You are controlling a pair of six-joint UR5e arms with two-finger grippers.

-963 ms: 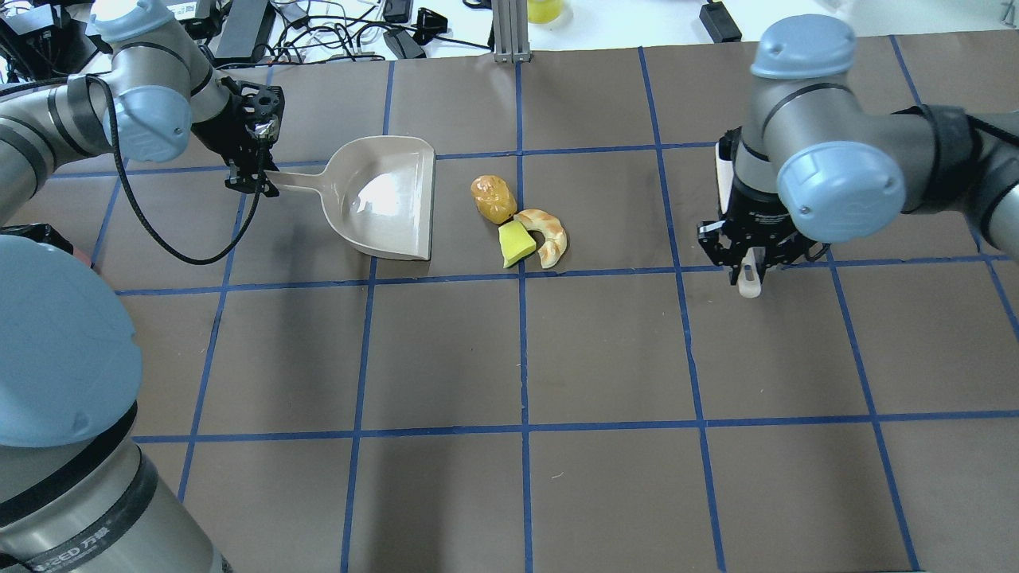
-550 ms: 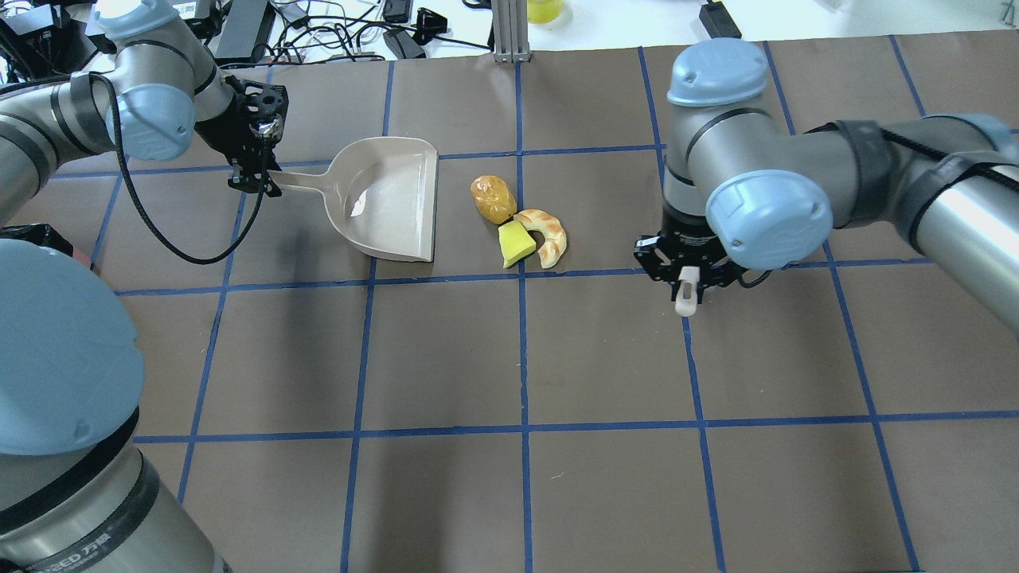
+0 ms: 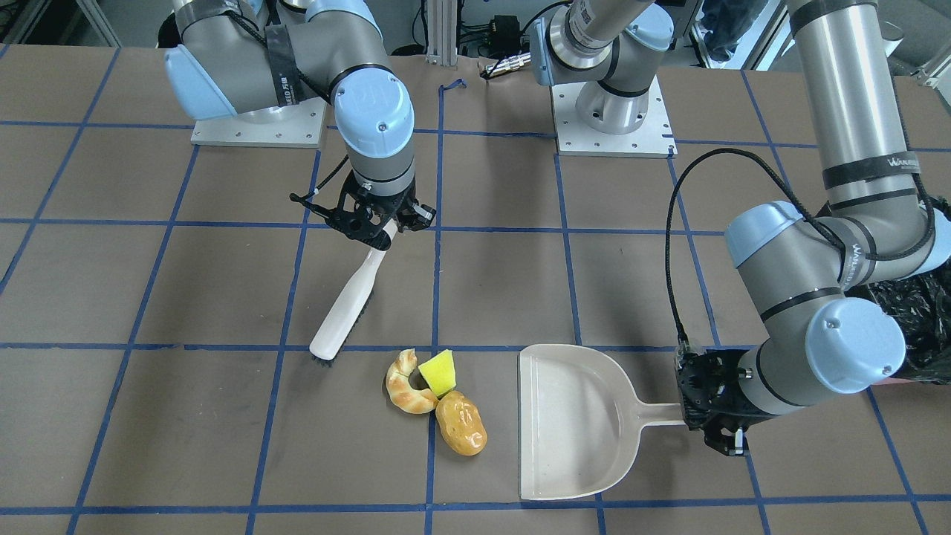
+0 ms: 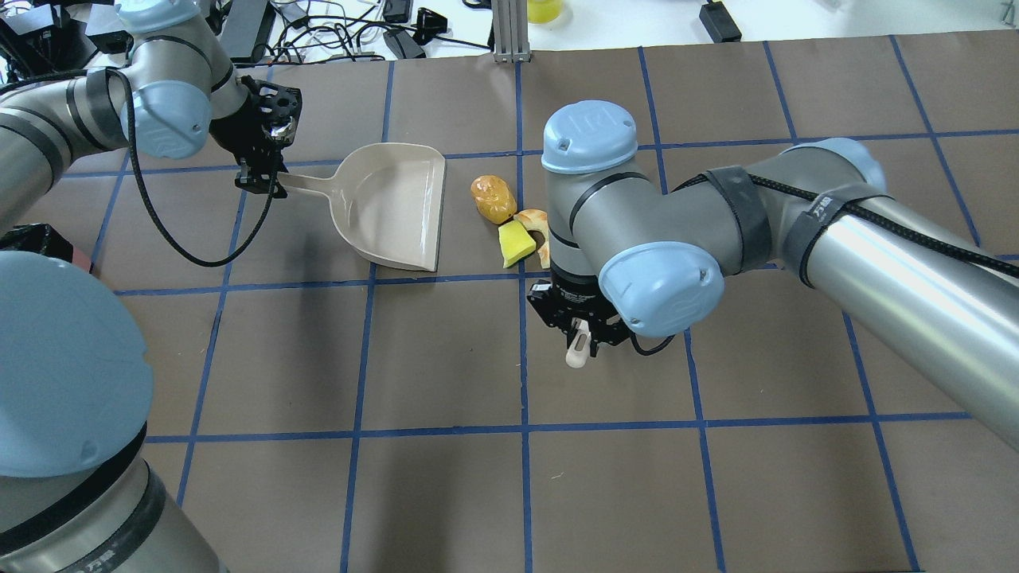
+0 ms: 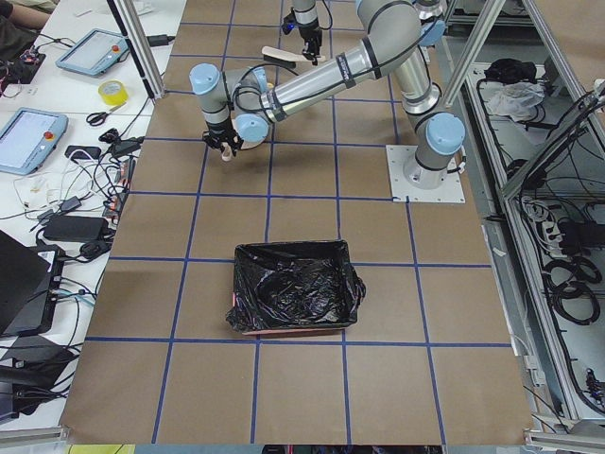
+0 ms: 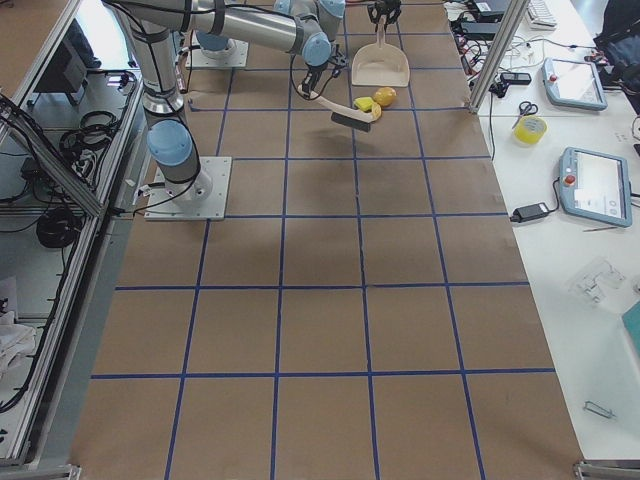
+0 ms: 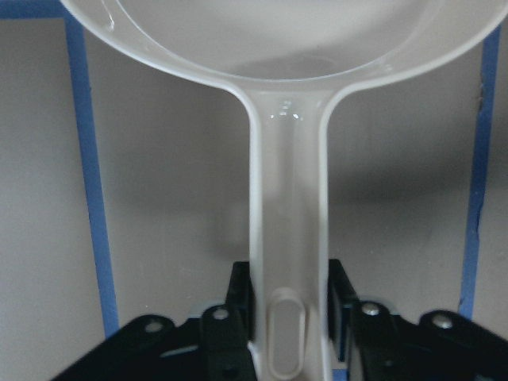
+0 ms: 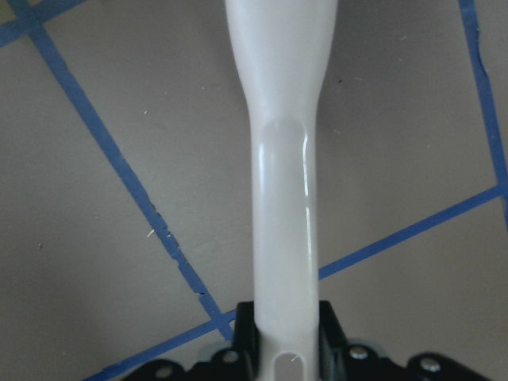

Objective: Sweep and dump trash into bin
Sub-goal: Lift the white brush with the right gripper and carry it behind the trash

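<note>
The bin (image 5: 293,288) sits low in the middle of the left-side view, well apart from the dustpan (image 3: 568,420), which my left gripper (image 3: 695,410) pinches by its handle at the front view's lower right. My right gripper (image 3: 377,227) is clamped on the brush (image 3: 348,299), bristles near the croissant (image 3: 405,383), wedge (image 3: 438,371) and potato lump (image 3: 461,423) at lower centre. A crooked stroke may roll the lump past the pan's mouth.

Brown bench (image 4: 446,358) with blue grid lines. Dustpan (image 4: 390,199) was beige, brush (image 3: 349,301) cream, croissant (image 3: 401,390) golden, wedge (image 3: 437,371) yellow-green, lump (image 3: 461,425) glossy brown, bin (image 5: 295,284) crinkly black.
</note>
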